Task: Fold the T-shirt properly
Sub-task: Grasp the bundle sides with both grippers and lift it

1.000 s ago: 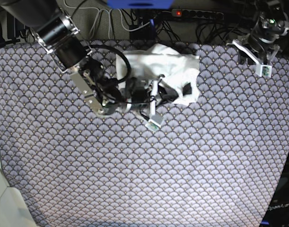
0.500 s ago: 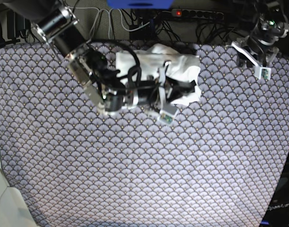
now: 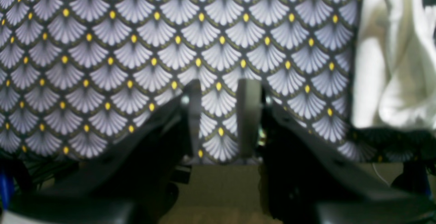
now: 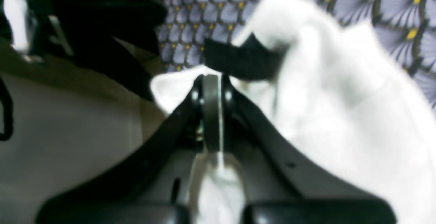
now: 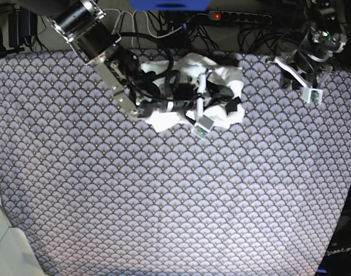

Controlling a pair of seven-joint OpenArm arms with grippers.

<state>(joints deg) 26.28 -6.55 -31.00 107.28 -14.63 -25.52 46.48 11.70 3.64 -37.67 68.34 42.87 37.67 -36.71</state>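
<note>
T-shirt [image 5: 221,77] bunched white at far edge of patterned table cover [image 5: 175,195], near middle. Right gripper [image 4: 213,80] clamped on a fold of the cloth beside the black tag [image 4: 242,60]. Left gripper [image 3: 221,115] parted, nothing between fingers, beside the shirt.

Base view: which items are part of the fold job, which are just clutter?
Job:
- T-shirt, crumpled white at the far edge
- right gripper, shut on the T-shirt
- left gripper, open, empty

Clutter:
- power strip
- cables
- patterned tablecloth
</note>
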